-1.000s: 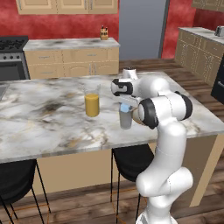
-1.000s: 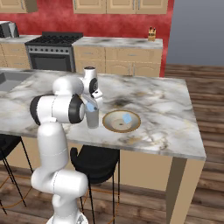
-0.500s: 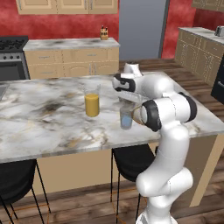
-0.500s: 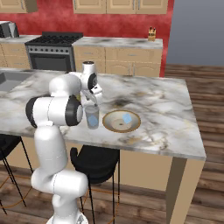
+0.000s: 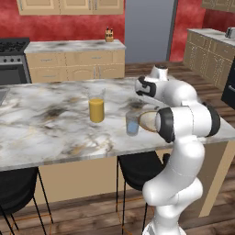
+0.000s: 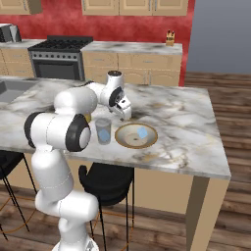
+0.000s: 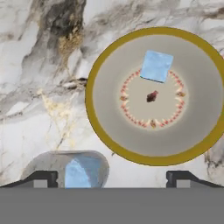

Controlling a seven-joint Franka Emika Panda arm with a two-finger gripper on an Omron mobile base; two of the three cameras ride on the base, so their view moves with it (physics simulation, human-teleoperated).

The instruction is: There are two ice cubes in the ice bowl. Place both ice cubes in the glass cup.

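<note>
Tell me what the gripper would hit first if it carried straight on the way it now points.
Probably the marble counter, in the gap between the glass cup and the ice bowl. The gripper points down with jaws open, empty. Depth is unclear; the bowl's near rim lies close to that line.

Ice bowl point(image 5: 148, 120) mostly hidden behind arm in left base view. Glass cup point(image 7: 65, 169) cut off at bottom of hand view. Bowl's centre motif too small to read.
</note>
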